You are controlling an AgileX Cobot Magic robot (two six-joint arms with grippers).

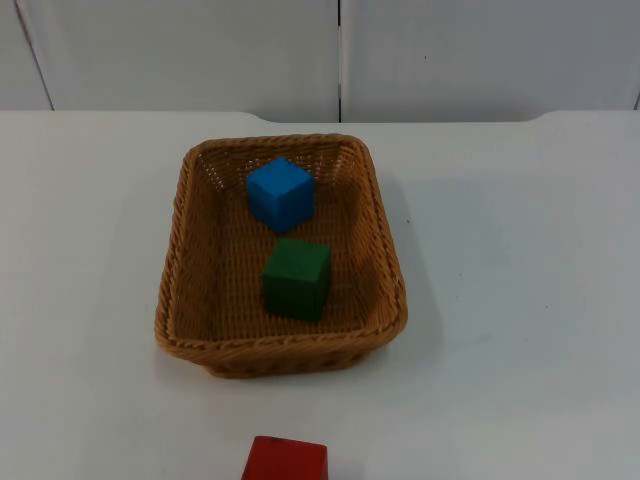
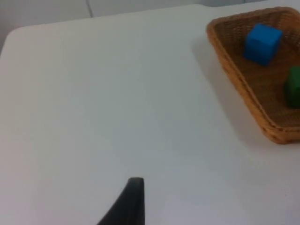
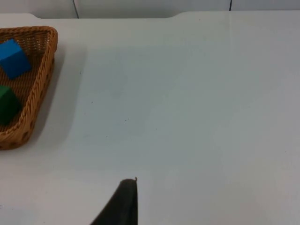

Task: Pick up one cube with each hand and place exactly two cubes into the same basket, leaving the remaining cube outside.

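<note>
Since the blue cube (image 1: 280, 193) and the green cube (image 1: 297, 278) already sit apart inside the brown woven wicker basket (image 1: 180, 250) at mid-table, the count looks met, with the basket right of the left tool (image 2: 133, 185) and left of the right tool (image 3: 125, 185), neither plainly nearer. Whether either tool is spread I cannot tell. Off the wrist views, the top view adds the red cube (image 1: 285, 460) on the white table (image 1: 520, 300), outside the basket's near wall.

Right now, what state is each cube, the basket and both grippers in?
Blue cube: inside basket, at its far end.
Green cube: inside basket, nearer end.
Red cube: on table, outside basket.
Basket: upright on table, holding two cubes.
Left gripper: off basket's left, holding nothing.
Right gripper: off basket's right, holding nothing.
</note>
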